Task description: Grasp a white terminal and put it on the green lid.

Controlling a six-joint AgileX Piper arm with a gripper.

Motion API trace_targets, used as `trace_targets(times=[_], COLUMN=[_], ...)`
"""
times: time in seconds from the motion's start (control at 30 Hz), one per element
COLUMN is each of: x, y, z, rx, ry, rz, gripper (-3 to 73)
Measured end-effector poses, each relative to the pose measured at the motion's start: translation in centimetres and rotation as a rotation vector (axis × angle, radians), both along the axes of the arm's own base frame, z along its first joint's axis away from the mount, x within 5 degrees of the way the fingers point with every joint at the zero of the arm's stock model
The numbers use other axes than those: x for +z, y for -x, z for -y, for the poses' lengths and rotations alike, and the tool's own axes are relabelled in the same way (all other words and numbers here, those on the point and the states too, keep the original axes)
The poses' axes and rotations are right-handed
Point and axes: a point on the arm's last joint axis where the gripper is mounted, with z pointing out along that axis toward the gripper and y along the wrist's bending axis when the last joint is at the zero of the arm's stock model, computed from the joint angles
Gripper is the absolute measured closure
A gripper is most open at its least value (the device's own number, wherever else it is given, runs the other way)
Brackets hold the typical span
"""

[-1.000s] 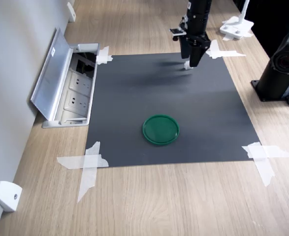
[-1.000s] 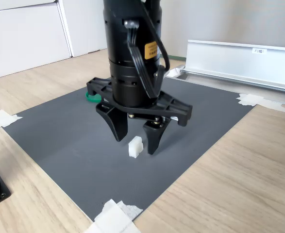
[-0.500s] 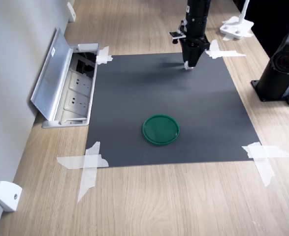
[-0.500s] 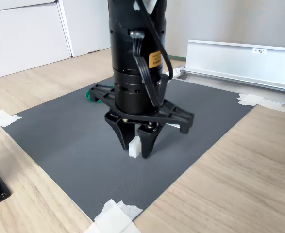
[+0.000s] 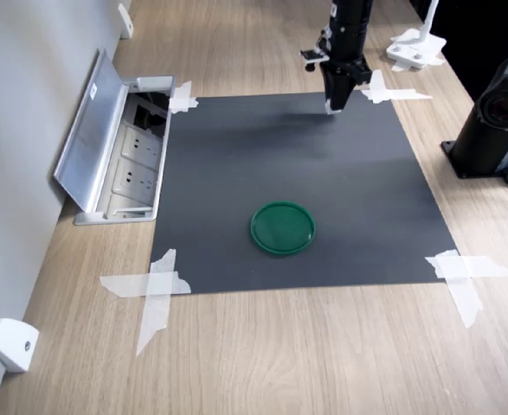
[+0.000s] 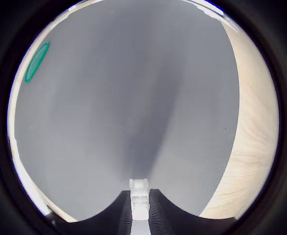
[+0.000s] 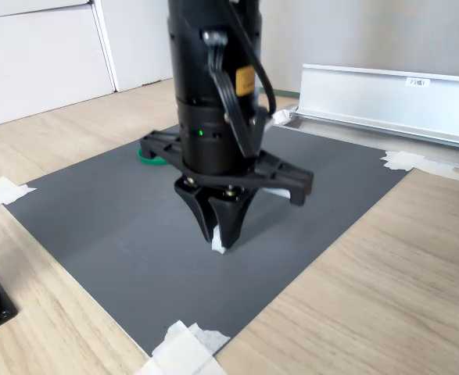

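While arm points straight down w/ jaws clamped on white terminal point(image 7: 218, 244), green lid point(image 5: 282, 227) sits well apart.

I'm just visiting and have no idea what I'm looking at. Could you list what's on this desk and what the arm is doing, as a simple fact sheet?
Arm: one black robot arm, pointing down over the mat
gripper: shut on the white terminal
green lid: flat on the mat, apart from the gripper, nothing on it
grey mat: taped at its corners to the wooden desk
socket box: lid open, beside the mat
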Motion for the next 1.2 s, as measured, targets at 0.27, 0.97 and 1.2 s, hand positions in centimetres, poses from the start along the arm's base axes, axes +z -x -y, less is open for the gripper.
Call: trace_targets(times=[0.27, 0.97, 1.2], x=[3.2, 3.7, 2.1], y=[-1.1, -8.7, -10.4], z=[-7.6, -22.6, -23.1], rx=[0.16, 0.433, 0.44], ry=[-0.02, -0.034, -0.022], rz=[0.029, 0.121, 0.111], gripper=[60.1, 60.1, 60.1])
